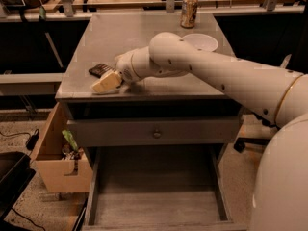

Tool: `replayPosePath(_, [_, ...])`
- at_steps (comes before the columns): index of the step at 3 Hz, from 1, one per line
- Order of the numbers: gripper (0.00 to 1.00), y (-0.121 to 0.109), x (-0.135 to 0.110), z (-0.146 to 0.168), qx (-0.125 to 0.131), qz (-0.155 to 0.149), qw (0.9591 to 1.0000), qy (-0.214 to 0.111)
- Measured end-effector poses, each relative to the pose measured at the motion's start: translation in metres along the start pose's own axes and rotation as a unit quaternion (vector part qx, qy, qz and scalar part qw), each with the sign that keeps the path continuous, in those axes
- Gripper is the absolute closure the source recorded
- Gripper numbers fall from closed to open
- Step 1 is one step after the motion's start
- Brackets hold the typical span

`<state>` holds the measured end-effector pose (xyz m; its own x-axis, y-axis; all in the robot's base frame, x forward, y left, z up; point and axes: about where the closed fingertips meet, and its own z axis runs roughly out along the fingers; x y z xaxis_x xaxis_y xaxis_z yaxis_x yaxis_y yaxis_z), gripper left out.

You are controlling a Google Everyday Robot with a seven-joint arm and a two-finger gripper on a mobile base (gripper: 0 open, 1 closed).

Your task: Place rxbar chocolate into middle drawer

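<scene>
The rxbar chocolate (99,70) is a small dark bar lying flat on the grey table top (144,37), near its front left corner. My gripper (107,82) is low over the table, just in front and to the right of the bar, and seems to touch its near edge. The white arm reaches in from the right. The middle drawer (154,203) is pulled out below the table, wide and shallow with a bare grey bottom.
A drink can (188,11) stands at the table's back edge, with a white bowl (199,42) just in front of it. A closed drawer front with a round knob (157,133) sits above the open drawer. A tan box (60,160) stands to the left of the table.
</scene>
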<state>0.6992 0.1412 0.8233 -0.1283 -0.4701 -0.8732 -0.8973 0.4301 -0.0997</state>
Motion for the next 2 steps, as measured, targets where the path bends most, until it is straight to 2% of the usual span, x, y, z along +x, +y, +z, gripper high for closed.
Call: replayPosePath(2, [0.92, -0.0005, -0.005, -0.0026, 0.0, 0.0, 1.0, 0.0])
